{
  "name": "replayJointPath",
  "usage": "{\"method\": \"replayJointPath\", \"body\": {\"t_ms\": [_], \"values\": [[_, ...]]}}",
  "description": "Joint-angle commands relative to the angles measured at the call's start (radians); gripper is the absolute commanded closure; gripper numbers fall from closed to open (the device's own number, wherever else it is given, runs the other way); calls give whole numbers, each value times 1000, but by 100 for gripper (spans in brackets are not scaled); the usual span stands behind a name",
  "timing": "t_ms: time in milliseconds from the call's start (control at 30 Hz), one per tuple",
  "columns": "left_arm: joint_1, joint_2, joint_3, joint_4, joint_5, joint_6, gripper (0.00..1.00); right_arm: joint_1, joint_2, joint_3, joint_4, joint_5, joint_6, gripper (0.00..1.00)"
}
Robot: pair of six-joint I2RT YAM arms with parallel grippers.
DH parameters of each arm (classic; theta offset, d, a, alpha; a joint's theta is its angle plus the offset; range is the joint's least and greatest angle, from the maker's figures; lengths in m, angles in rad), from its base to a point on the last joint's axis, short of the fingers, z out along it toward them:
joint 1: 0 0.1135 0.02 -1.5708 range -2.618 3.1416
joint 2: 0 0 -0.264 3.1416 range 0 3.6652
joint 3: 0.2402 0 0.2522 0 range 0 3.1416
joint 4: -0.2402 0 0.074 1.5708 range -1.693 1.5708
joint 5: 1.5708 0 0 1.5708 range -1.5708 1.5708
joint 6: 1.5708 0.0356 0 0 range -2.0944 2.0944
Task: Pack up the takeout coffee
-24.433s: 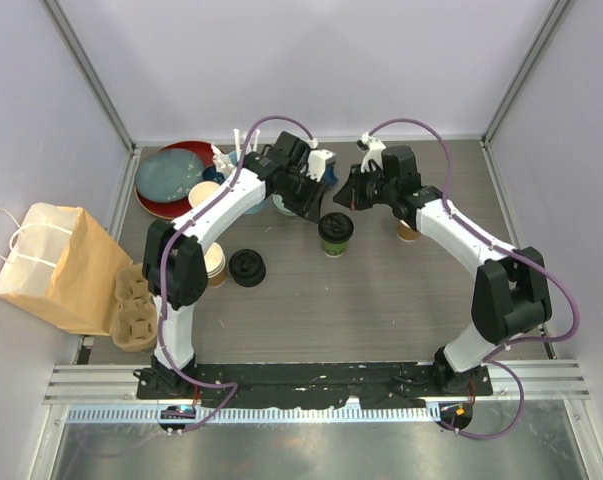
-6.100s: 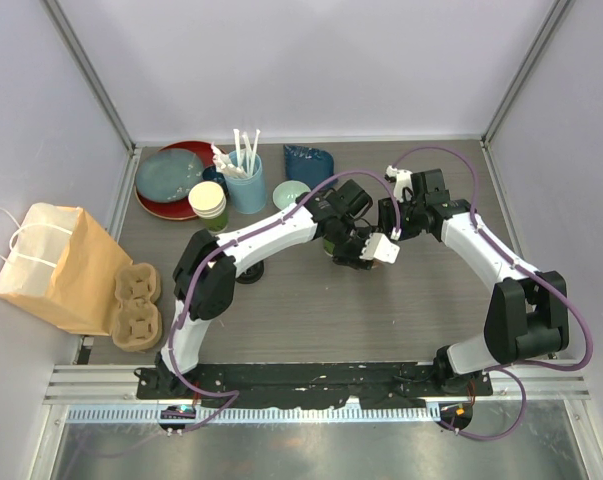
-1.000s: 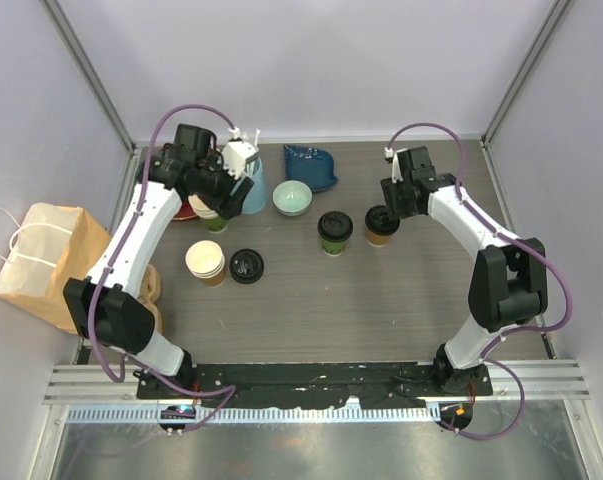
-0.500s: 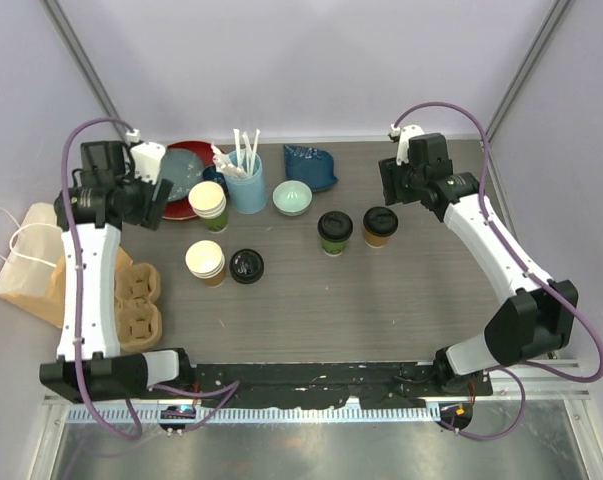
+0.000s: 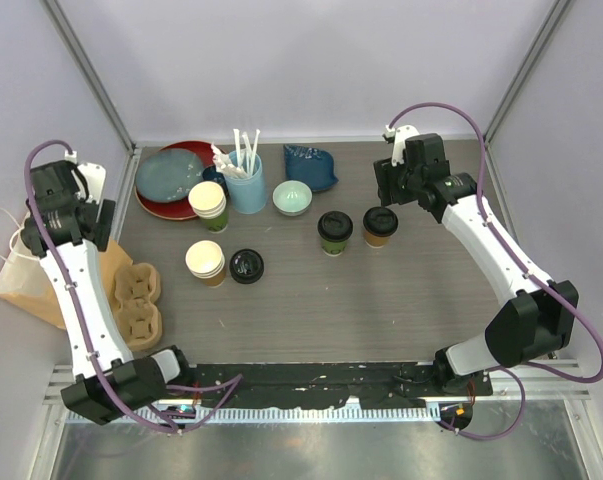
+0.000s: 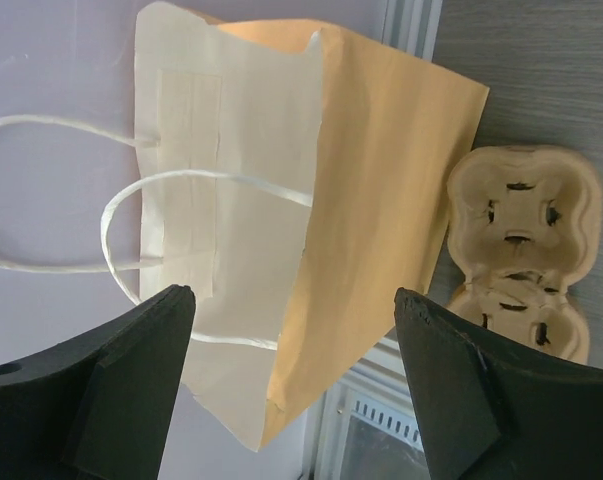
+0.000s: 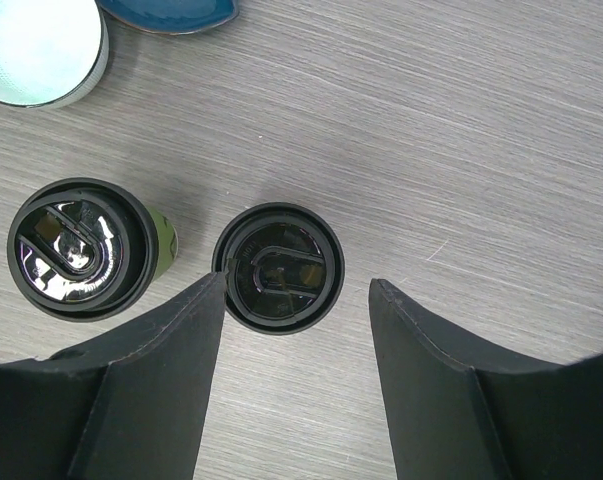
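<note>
- Packing is not yet starting for the cups themselves: green cup (image 5: 335, 228) and brown cup (image 5: 380, 224) are both standing upright and lidded on the surface (image 5: 381, 310), well apart from the paper bag (image 5: 19, 268), off toward its right.
- The two cups are sitting just beside each other with a small gap between them; neither is in the bag or in the cup carrier (image 5: 136, 305).
- The carrier is lying right against the bag, on the side facing the cups, with its wells looking empty.
- Left gripper (image 6: 293, 295) is hovering over the bag with its jaws spread wide and gripping nothing.
- Right gripper (image 7: 296, 285) is hanging far from the bag, above the brown cup, jaws parted on either side of its lid in the wrist view and holding nothing.
- Judged left to do: getting the bag ready, seating both cups, probably via the carrier, and loading them in. Essentially all of it.
- Hard to tell: whether the bag's mouth is open, since it is looking flat and folded from the left wrist view.
- The left arm is covering part of the bag in the top view; a finger is cutting off the carrier's edge in the left wrist view.
- How high the right jaws are sitting over the brown cup cannot be told; the green cup's wall is partly hidden behind its lid.
</note>
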Motion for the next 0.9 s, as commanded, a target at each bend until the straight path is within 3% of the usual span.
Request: {"method": "replayJointPath", "body": {"t_ms": [0, 200, 300, 433, 633, 867], "values": [[71, 29, -13, 22, 59, 46, 16, 9, -9, 12, 24, -10, -15, 35], [141, 90, -44, 30, 108, 65, 19, 10, -16, 9, 22, -4, -18, 36], [165, 127, -41, 13, 152, 71, 27, 12, -17, 6, 20, 1, -18, 35], [168, 157, -15, -13, 181, 65, 61, 10, -19, 6, 17, 2, -19, 35], [169, 151, 47, -44, 229, 53, 100, 13, -25, 3, 19, 4, -22, 36], [168, 110, 139, -91, 281, 45, 100, 13, -20, 3, 19, -1, -24, 35]]}}
